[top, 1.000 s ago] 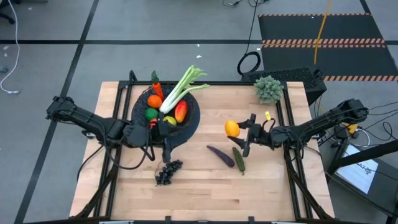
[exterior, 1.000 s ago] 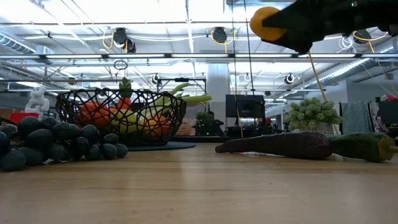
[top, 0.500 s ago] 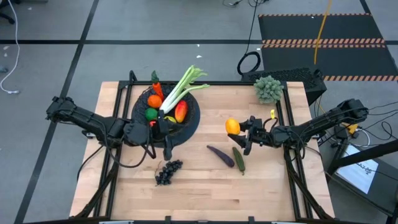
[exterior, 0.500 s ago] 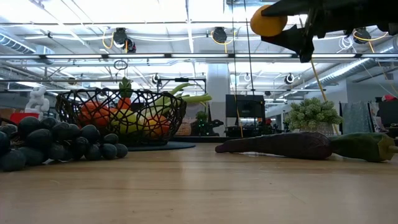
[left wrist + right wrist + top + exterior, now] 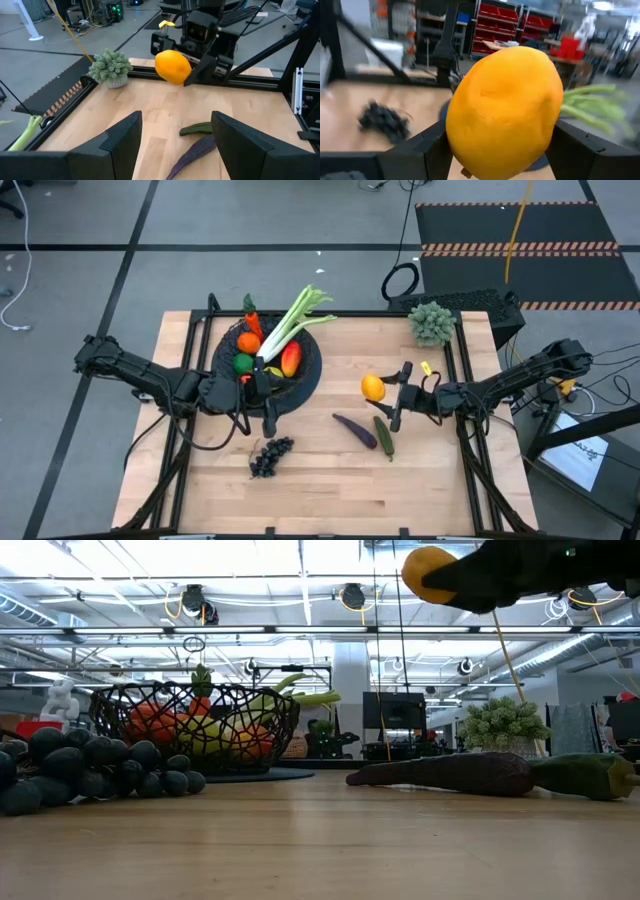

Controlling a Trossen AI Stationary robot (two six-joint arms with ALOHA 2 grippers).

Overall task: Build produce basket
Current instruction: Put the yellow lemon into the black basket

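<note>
The right end effector (image 5: 385, 389) is pinching the orange (image 5: 372, 387) high above the surface (image 5: 330, 470), right of the basket (image 5: 305, 376). A round fruit could be slipping and rolling toward the front edge. The left end effector (image 5: 268, 389), spread, is hovering over the basket.

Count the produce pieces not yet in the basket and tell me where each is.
4. The grapes lie near the front edge, the eggplant and cucumber lie mid-table, and an orange is held aloft in the right end effector.
</note>
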